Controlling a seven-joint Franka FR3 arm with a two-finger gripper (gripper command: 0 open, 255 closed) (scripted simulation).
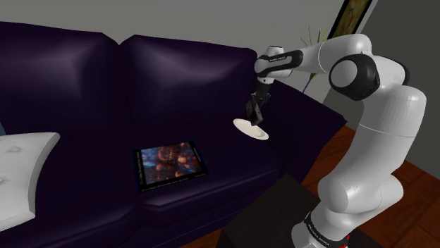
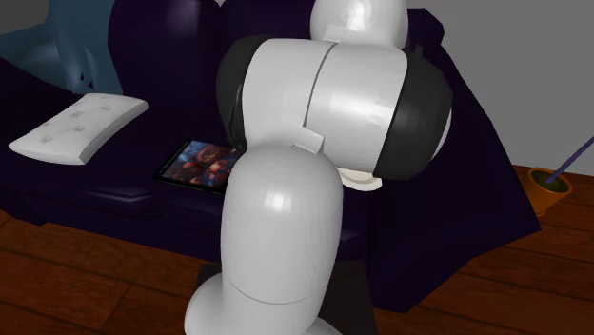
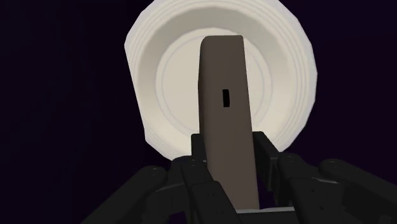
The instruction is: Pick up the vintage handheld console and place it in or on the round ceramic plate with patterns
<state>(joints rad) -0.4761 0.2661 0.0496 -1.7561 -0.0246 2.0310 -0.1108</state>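
Pickup done, by the look of it: vintage handheld console (image 3: 224,121) off the dark purple sofa (image 1: 77,91) and up in the black gripper (image 1: 255,111), right of centre in the shoulder view. Seen edge-on from the wrist as a grey-brown slab with one small dark slot. Hanging directly over the round plate (image 1: 252,129), close above it, apparently not yet set down, though hard to call contact from here. Plain white as drawn, ringed with concentric ridges, no pattern visible, sitting on the seat close to the armrest; spread across the upper middle of the wrist view behind the slab. Fingers (image 3: 194,181) clamped on the console's two broad faces, parted only by its thickness, touching nothing else. Left to do, judging from this: lowering to the plate, letting go, pulling clear. Worth a soft descent, probably, with the slab held on end and likely to topple once freed. Picture book (image 1: 171,165) at lower centre and white pillow (image 1: 21,158) at far left, both well apart from the action.
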